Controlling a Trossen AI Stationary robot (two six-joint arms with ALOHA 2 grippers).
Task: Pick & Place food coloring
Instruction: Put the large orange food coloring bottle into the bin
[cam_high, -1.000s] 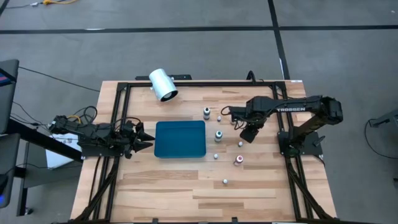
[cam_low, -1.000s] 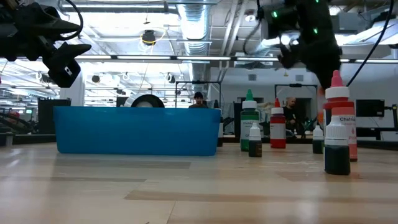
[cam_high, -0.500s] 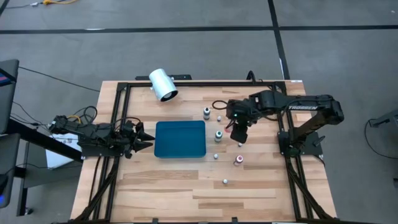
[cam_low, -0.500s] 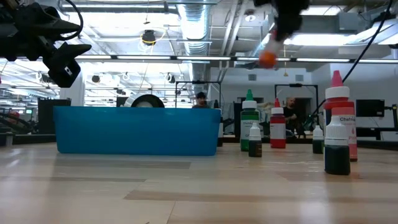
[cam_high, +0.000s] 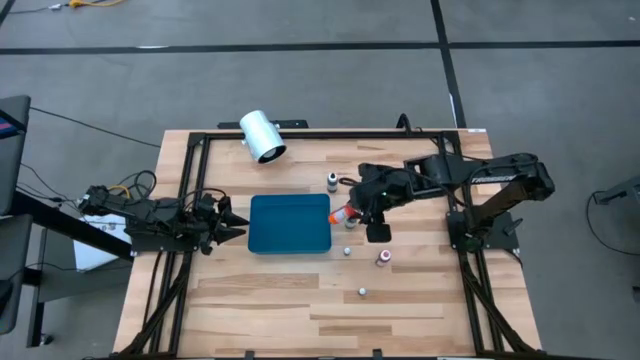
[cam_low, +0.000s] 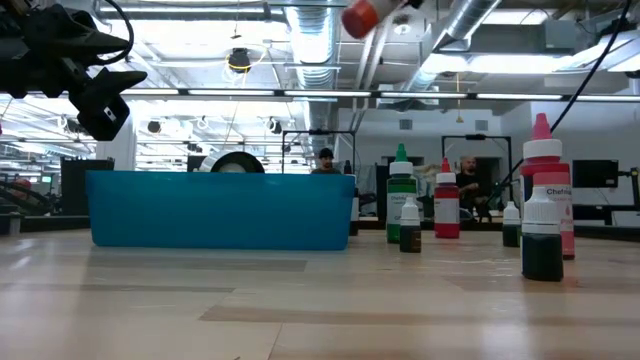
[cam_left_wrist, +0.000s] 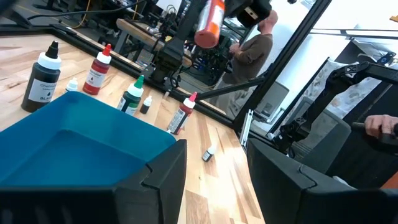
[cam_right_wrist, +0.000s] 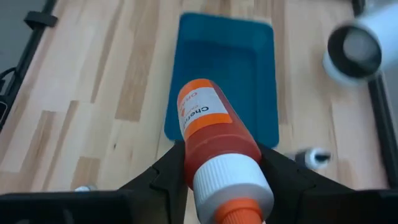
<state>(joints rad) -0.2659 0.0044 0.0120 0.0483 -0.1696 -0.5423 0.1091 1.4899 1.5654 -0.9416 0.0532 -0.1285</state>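
One orange bottle (cam_right_wrist: 216, 140) between right fingers (cam_right_wrist: 163, 176)

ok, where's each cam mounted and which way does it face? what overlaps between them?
High: overhead, straight down; both arms, teal tray, right gripper holding the orange bottle.
Low: table height, level across the table into the room; tray wall, standing bottles, left arm at upper left.
Left wrist: past left gripper fingers, over the tray toward the right arm.
Right wrist: down on the gripped bottle and tray.
Shared: all four show tray and orange bottle.

Overhead camera looks straight down on my whole table (cam_high: 260, 300). Low one peers level across it. My wrist cameras both catch the teal tray (cam_right_wrist: 227, 68).
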